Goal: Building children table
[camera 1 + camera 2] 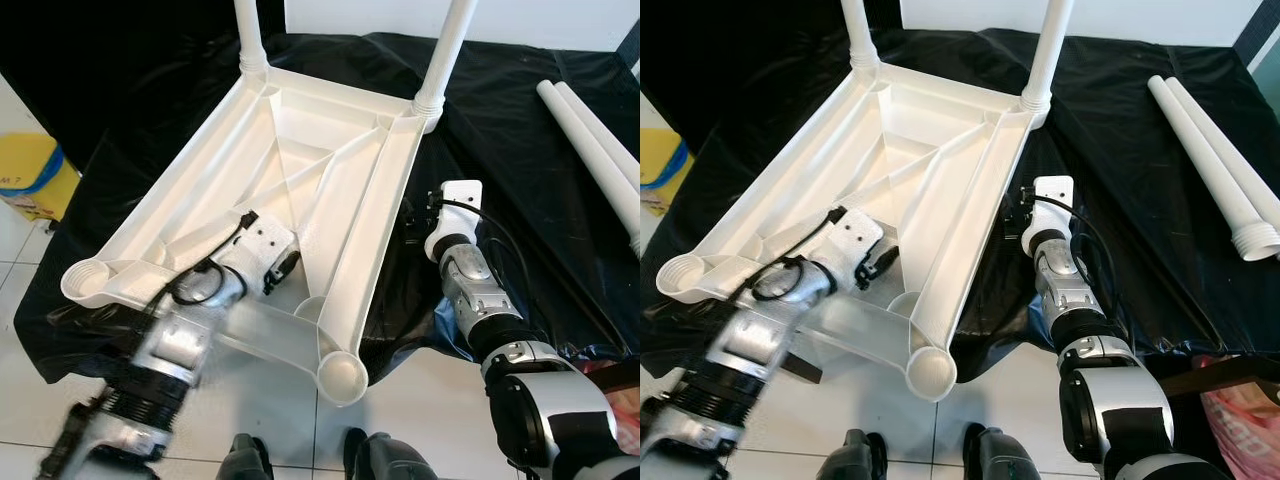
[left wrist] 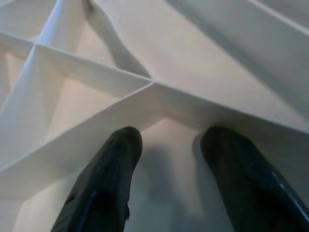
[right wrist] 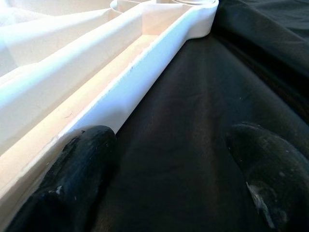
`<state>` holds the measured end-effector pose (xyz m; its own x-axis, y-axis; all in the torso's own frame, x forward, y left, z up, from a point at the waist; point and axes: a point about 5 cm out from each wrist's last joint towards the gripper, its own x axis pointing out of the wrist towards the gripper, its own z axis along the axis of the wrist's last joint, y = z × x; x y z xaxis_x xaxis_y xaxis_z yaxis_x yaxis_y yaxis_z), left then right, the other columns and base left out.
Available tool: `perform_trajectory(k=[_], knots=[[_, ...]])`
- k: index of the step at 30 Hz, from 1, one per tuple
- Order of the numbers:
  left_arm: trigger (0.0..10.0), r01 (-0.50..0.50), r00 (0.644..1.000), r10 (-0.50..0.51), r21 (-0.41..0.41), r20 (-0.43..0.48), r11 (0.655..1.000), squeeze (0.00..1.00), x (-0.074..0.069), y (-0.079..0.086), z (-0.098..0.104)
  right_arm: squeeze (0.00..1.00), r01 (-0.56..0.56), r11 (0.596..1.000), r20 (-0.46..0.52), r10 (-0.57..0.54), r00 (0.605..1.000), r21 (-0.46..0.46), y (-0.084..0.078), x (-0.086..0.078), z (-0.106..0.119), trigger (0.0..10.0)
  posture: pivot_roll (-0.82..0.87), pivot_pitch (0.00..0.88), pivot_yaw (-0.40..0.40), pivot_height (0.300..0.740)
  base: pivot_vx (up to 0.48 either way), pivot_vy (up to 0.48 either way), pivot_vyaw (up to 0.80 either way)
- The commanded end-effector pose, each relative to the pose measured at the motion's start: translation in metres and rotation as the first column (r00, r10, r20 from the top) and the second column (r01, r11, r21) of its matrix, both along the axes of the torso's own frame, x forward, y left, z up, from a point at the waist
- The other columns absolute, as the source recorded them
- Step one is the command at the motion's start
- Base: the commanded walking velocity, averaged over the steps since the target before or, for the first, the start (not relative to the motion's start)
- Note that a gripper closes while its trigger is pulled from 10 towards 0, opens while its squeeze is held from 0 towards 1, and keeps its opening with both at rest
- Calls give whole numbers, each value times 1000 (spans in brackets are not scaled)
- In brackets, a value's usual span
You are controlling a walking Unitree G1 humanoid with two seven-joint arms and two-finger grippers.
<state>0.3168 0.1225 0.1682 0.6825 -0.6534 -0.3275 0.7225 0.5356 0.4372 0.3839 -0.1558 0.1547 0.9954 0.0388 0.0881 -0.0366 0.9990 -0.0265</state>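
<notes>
The white plastic table top (image 1: 330,190) lay upside down on a black plastic sheet (image 1: 500,150), its ribbed underside facing up. Two white legs (image 1: 446,50) already stood in the far corner sockets, at about 11 and 1 o'clock from the top's centre. The two near sockets were open: one (image 1: 345,375) at about 6 o'clock overhanging the sheet's edge above the white tiled floor (image 1: 420,400), the other at about 8 o'clock. Two loose white legs (image 1: 1215,165) lay side by side on the sheet, well apart from the top at about 3 o'clock.

The left gripper (image 2: 169,159) reached inside the underside near the 7 o'clock part; its fingers (image 2: 108,179) were spread apart over a junction of ribs, holding nothing. The right gripper (image 3: 174,164) sat just beside the top's right rail, at about 4 o'clock, low over the sheet. Its fingers (image 3: 77,169) were wide apart with only black sheet between them, one finger next to the rail's outer wall.

A yellow container (image 1: 30,175) with a blue band stood on the floor at about 9 o'clock; a few dark characters on it were too small to read.
</notes>
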Motion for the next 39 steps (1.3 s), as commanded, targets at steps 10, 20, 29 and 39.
perform_trajectory(k=[10, 20, 29, 39], knots=[[10000, 154, 988, -153, 79, -19, 985, 0, 1, 17, 17, 0, 16, 1000, 127, -16, 992, 4, -11, -21, 6, 10000, 58, 204, -39, 740, 0, 0, 0], [10000, 214, 977, -214, -32, -8, 976, 0, -8, 33, 32, 0, 26, 999, 259, -35, 965, 39, -24, -54, 14, 10000, 39, 188, -37, 740, 0, 0, 0], [10000, 385, 918, -391, -89, -64, 918, 0, -37, 26, 24, 0, 8, 999, 248, -20, 968, 53, -31, -77, 12, 10000, 24, 166, -44, 740, 0, 0, 0], [10000, 476, 863, -471, -18, -184, 879, 0, -55, 24, 1, 0, -54, 998, 225, 45, 973, 34, -25, -94, 7, 10000, 16, 157, -38, 740, 0, 0, 0]])
